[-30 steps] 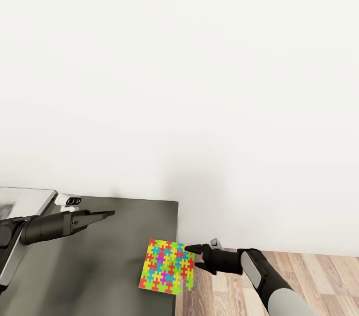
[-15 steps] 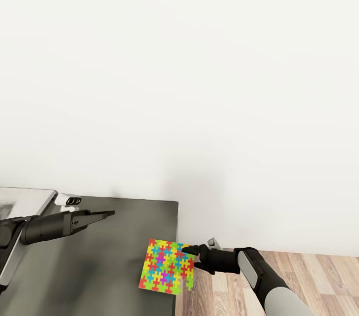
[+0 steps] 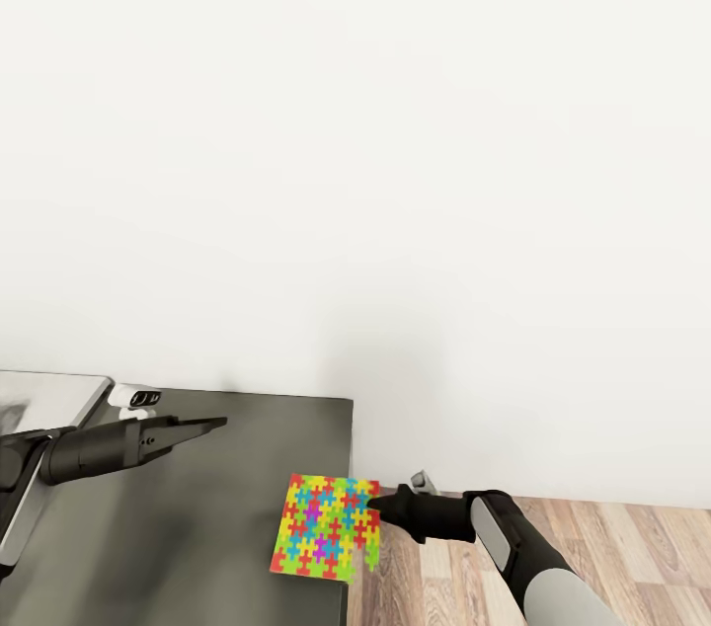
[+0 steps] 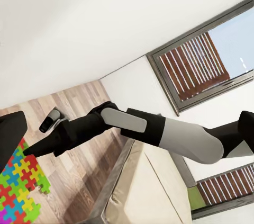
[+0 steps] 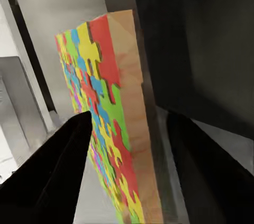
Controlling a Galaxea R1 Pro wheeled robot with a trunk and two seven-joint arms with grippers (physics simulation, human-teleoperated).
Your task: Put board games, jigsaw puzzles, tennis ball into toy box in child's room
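Note:
One jigsaw puzzle [image 3: 324,525], a thin square slab of bright interlocked pieces, lies at the right edge of the table's lower dark grey section [image 3: 197,527], overhanging it slightly. My right gripper [image 3: 373,506] reaches in from the floor side and is shut on the puzzle's right edge. The right wrist view shows the puzzle [image 5: 111,123] edge-on between the two dark fingers [image 5: 53,181]. My left gripper [image 3: 219,424] hovers open over the dark section, well left of the puzzle. The puzzle's corner [image 4: 16,189] shows in the left wrist view.
The table's pale grey top [image 3: 49,397] begins at the far left, with a small white object [image 3: 138,397] beside it. A white wall rises behind. Wood-plank floor [image 3: 612,547] lies to the right. The bed [image 4: 143,192] and a window [image 4: 206,60] show in the left wrist view.
The right gripper's fingers have shut on the puzzle's right edge. The puzzle has shifted slightly left and tilted a little. The left arm has not moved.

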